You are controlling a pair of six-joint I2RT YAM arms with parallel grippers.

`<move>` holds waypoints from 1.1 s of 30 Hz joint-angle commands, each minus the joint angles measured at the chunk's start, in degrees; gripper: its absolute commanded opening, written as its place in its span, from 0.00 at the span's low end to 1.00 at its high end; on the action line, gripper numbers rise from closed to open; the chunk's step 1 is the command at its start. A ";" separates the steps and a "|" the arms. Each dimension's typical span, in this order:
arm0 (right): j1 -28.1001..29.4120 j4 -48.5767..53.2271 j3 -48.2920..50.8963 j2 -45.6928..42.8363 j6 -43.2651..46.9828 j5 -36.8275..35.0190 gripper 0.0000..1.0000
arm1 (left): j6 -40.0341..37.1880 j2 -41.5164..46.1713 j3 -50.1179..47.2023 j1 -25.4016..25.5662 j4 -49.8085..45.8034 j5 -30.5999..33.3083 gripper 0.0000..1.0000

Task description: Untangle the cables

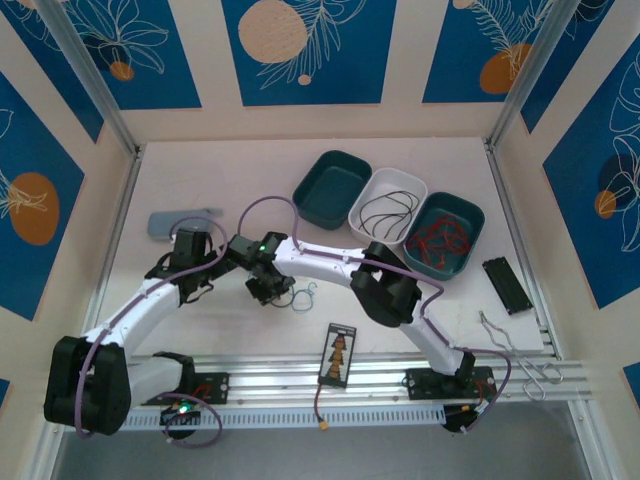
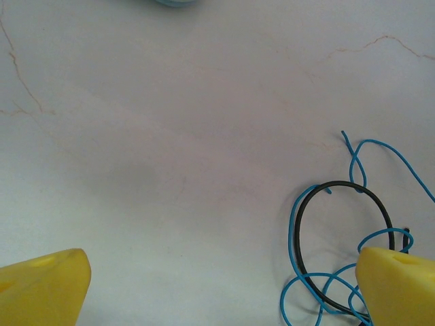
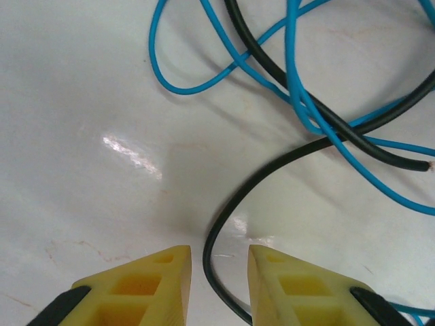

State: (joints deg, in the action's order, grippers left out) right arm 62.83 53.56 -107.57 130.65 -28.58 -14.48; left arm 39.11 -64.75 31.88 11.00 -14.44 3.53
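Note:
The cables lie in a small loose bunch (image 1: pixel 302 295) on the white table, between the two arms. In the left wrist view a black cable (image 2: pixel 343 183) loops through a blue cable (image 2: pixel 380 143) at the lower right, partly behind a fingertip of my left gripper (image 2: pixel 397 285). My left gripper (image 2: pixel 223 258) is wide open over bare table, holding nothing. In the right wrist view my right gripper (image 3: pixel 219 252) stands low with its jaws a little apart. A black cable (image 3: pixel 272 173) runs through the gap unpinched. A blue cable (image 3: pixel 190 88) crosses it farther out.
Three trays stand at the back: an empty teal one (image 1: pixel 330 190), a white one (image 1: pixel 385 177) with black wires, a teal one (image 1: pixel 472 215) with red wires. A grey-blue pad (image 1: pixel 183 220) lies left. A black strip (image 1: pixel 506 285), a pale looped cord and a card (image 1: pixel 338 355) lie nearer.

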 commanded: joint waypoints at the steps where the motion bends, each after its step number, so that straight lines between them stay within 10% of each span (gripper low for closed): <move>1: 0.44 -1.25 -2.03 1.61 -0.16 3.22 0.29 | -0.18 0.98 -0.57 -0.61 -0.43 -0.36 1.00; 13: -0.07 0.36 -1.83 4.15 -1.02 3.51 0.28 | -0.31 1.15 -0.67 -1.07 -0.59 -0.45 1.00; 23: -1.35 0.93 -0.86 4.15 -2.70 4.93 0.03 | -0.20 1.38 -0.77 -1.30 -0.40 -0.88 1.00; 33: -2.42 -6.75 4.78 -8.40 0.65 9.30 0.00 | -1.03 1.56 0.01 -1.41 -0.30 -1.55 1.00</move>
State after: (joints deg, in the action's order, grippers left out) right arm 61.01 50.65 -104.66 129.12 -29.54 -9.50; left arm 38.92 -64.16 31.33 10.50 -14.59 3.01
